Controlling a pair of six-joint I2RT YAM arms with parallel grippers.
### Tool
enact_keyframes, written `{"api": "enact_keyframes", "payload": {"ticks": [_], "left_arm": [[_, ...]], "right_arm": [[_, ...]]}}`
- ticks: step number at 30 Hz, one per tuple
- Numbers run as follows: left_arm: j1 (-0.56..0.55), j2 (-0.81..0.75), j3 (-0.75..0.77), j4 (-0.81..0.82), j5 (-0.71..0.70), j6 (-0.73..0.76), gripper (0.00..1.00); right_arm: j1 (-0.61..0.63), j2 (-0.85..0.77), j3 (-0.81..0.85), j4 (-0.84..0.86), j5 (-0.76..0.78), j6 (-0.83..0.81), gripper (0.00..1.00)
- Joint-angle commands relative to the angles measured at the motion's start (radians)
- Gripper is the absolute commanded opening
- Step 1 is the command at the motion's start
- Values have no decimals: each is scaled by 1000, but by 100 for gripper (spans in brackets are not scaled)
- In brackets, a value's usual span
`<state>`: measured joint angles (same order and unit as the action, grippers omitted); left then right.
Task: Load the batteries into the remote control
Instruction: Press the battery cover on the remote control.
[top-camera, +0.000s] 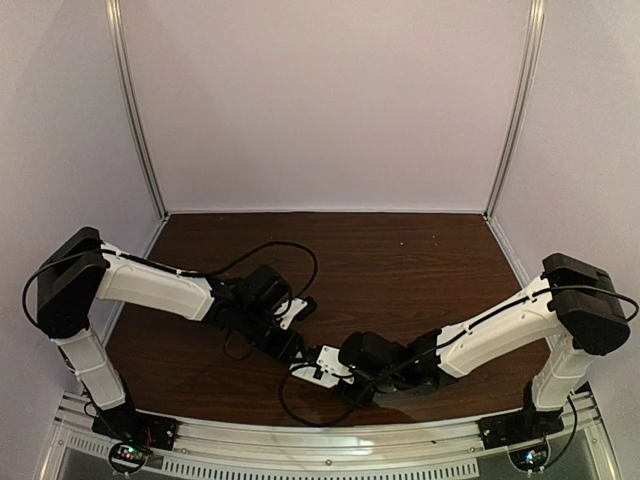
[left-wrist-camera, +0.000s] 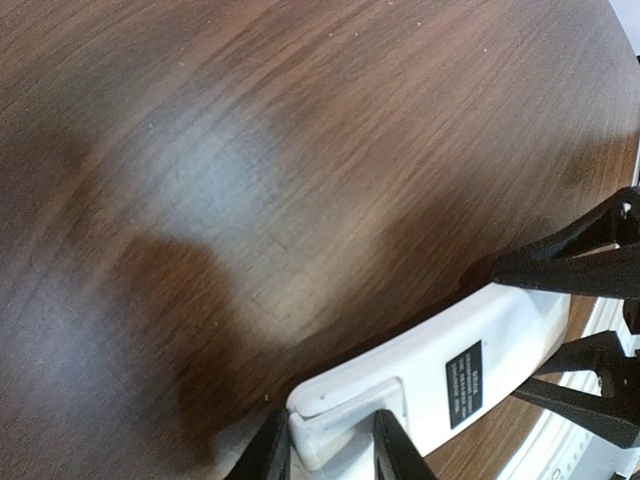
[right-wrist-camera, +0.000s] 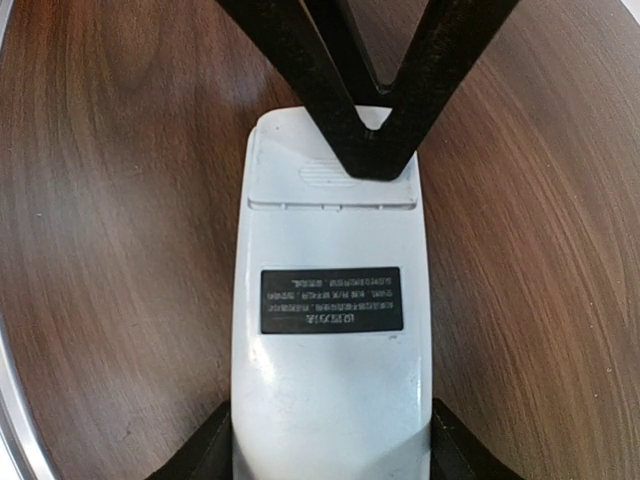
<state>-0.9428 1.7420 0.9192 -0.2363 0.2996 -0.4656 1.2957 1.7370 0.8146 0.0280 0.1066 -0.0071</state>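
Dark wood-grain table (top-camera: 400, 260) spreads under pale walls (top-camera: 320, 100). Between the two arms is the remote (right-wrist-camera: 330, 390), plain back up with its black label (right-wrist-camera: 332, 299) showing. The right gripper (right-wrist-camera: 330, 447) is clamped on the sides of the end nearest it. At the far end, by the battery cover (right-wrist-camera: 285, 170), the left gripper (left-wrist-camera: 332, 452) has its fingers narrowly parted, one on either side of the remote's tip. Whether they press on it cannot be told.
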Motion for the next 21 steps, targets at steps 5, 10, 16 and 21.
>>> {"api": "enact_keyframes", "payload": {"ticks": [5,10,16,21], "left_arm": [[-41,100,-30,-127,-37,17,26],[-48,117,-42,-147,-25,4,27],[-59,136,-49,-133,3,-22,27],[-77,149,-46,-110,44,-28,26]], "right_arm": [[0,-12,-4,12,27,3,0],[-3,-11,0,12,45,46,0],[-3,8,20,24,46,102,0],[-3,29,41,31,79,130,0]]}}
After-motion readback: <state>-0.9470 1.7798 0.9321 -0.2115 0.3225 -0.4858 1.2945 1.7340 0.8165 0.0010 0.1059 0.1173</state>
